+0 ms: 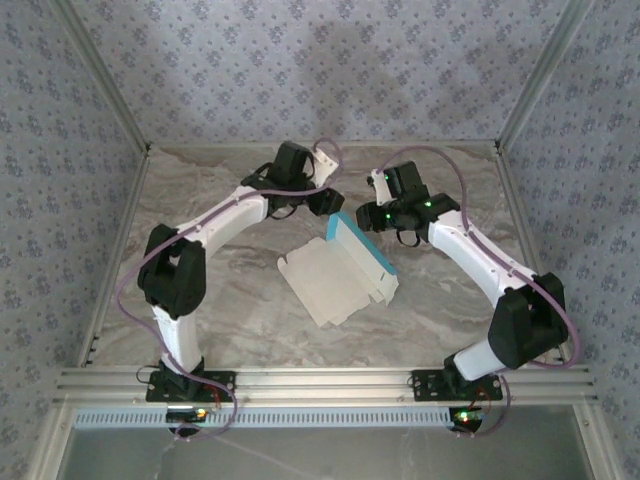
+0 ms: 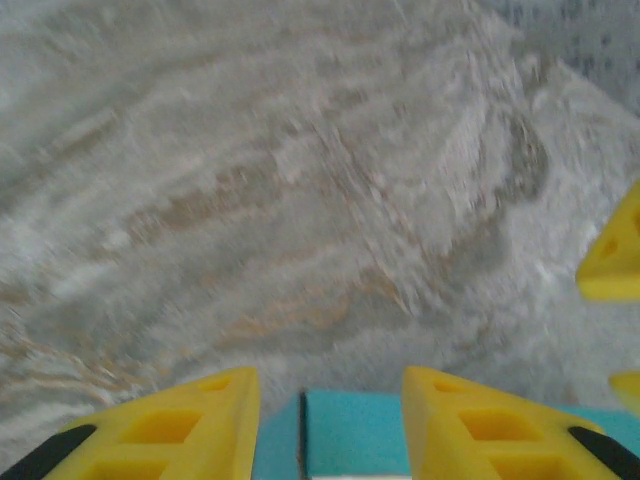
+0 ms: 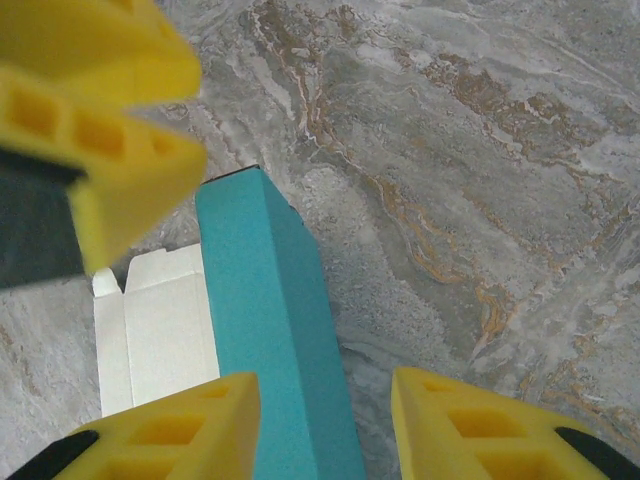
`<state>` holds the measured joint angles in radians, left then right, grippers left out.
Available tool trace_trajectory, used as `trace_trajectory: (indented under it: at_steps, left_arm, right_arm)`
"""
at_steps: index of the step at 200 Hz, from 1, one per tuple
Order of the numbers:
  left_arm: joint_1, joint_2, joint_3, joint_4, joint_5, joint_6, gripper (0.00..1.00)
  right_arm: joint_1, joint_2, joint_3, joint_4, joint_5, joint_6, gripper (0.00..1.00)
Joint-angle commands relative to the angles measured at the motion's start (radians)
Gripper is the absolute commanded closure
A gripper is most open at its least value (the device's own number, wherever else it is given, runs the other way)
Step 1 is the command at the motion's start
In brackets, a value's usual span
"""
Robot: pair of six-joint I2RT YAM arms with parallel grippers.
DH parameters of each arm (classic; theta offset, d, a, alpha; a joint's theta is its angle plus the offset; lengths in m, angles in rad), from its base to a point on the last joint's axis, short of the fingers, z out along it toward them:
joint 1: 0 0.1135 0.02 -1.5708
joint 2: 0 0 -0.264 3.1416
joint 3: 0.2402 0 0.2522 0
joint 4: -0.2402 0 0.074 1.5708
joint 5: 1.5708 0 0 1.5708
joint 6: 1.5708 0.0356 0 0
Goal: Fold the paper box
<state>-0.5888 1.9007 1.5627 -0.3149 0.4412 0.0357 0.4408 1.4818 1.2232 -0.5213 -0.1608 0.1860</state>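
Note:
The paper box (image 1: pixel 330 285) lies mid-table as a pale beige die-cut sheet with its far long side folded up into a light blue wall (image 1: pixel 362 245). My left gripper (image 1: pixel 328 205) hangs over the wall's far end. In the left wrist view its yellow fingers stand apart around the blue end flap (image 2: pixel 355 435); whether they touch it is unclear. My right gripper (image 1: pixel 380 216) is open and straddles the blue wall (image 3: pixel 270 330), with bare table between the wall and its right finger (image 3: pixel 470 425). The left gripper's fingers (image 3: pixel 110 150) show at the upper left of the right wrist view.
The marble-patterned table (image 1: pixel 230 300) is fenced by an aluminium frame (image 1: pixel 320 380) and patterned walls. The two arms arch in from both sides and meet behind the box. A yellow finger of the right gripper (image 2: pixel 612 258) sits close at the right edge of the left wrist view.

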Motion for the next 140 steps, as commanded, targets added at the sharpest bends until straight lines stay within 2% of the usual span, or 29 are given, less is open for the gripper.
trace_trajectory:
  at_steps: [1,19,32,45,58,84,109,140]
  left_arm:
    - [-0.012,0.017,0.046,-0.110,0.075,0.044,0.58]
    - [-0.015,0.028,0.061,-0.129,0.051,0.039,0.58]
    - [-0.002,0.025,0.045,-0.093,0.014,-0.001,0.61]
    - [0.035,0.020,0.023,-0.035,-0.014,-0.105,0.65]
    - [0.088,0.002,-0.026,0.070,0.012,-0.235,0.68]
    - [0.144,-0.033,-0.149,0.301,0.020,-0.403,0.69]
    - [0.138,0.031,-0.102,0.309,0.043,-0.426,0.70]
    - [0.127,0.067,-0.106,0.344,0.028,-0.439,0.71]
  right_arm:
    - [-0.004,0.004,0.005,-0.032,-0.016,0.027,0.59]
    - [0.019,0.011,0.032,-0.061,-0.009,0.020,0.58]
    - [0.058,0.000,0.045,-0.075,0.062,-0.030,0.56]
    - [0.099,-0.027,0.037,-0.070,0.148,-0.122,0.55]
    - [0.136,-0.057,0.021,-0.031,0.224,-0.228,0.53]
    - [0.187,-0.009,0.105,-0.055,0.263,-0.395,0.51]
    - [0.248,0.091,0.184,-0.123,0.360,-0.490,0.49]
    - [0.303,0.179,0.222,-0.158,0.465,-0.521,0.47]
